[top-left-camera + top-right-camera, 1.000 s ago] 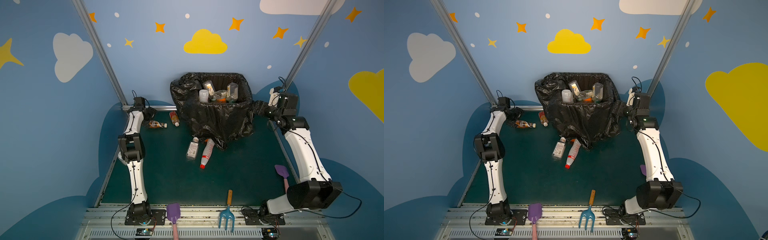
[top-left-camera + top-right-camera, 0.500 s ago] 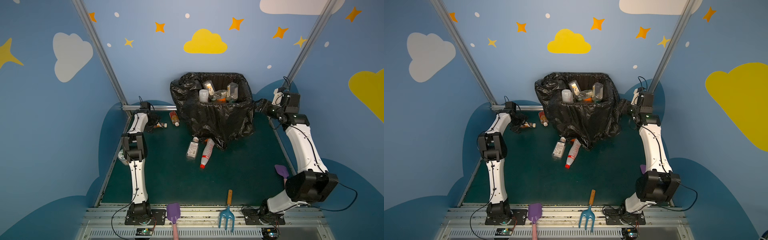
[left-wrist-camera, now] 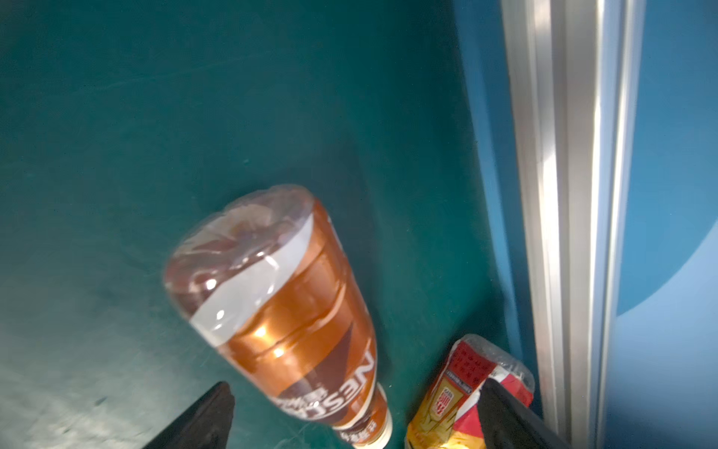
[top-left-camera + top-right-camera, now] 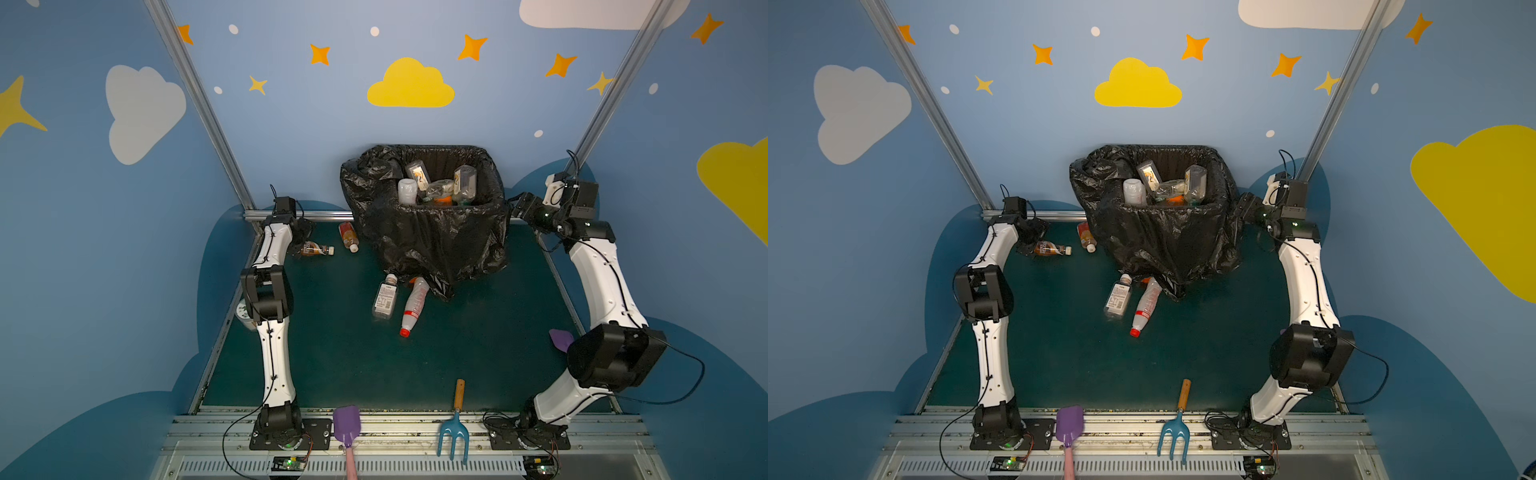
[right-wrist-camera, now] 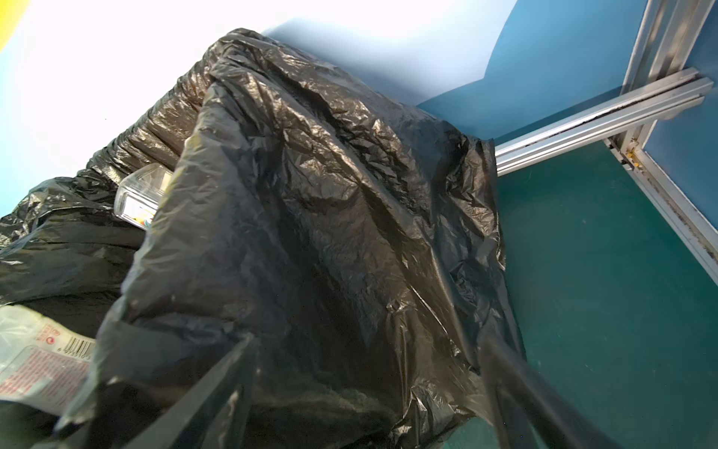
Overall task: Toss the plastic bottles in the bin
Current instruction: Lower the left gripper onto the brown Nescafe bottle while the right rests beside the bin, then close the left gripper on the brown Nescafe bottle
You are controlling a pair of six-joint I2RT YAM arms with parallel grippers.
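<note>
Surface: dark green mat (image 4: 332,365). Back centre: bin (image 4: 436,241), standing. Lying flat at back left: brown-label bottle (image 4: 316,249) and red-label bottle (image 4: 348,236). Just before the bin, side by side: clear bottle (image 4: 385,297), red-capped bottle (image 4: 413,307). Right edge: purple shovel (image 4: 561,338).

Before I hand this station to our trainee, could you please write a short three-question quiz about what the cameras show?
1. True or false: the left tool stands open at the brown bottle.
2. Which cap colour has the red-labelled bottle lying in front of the bin? A red, B green, C blue.
3. Short answer: what does the right tool hold?
Key: 1 true; 2 A; 3 nothing, it is open beside the bin.
</note>
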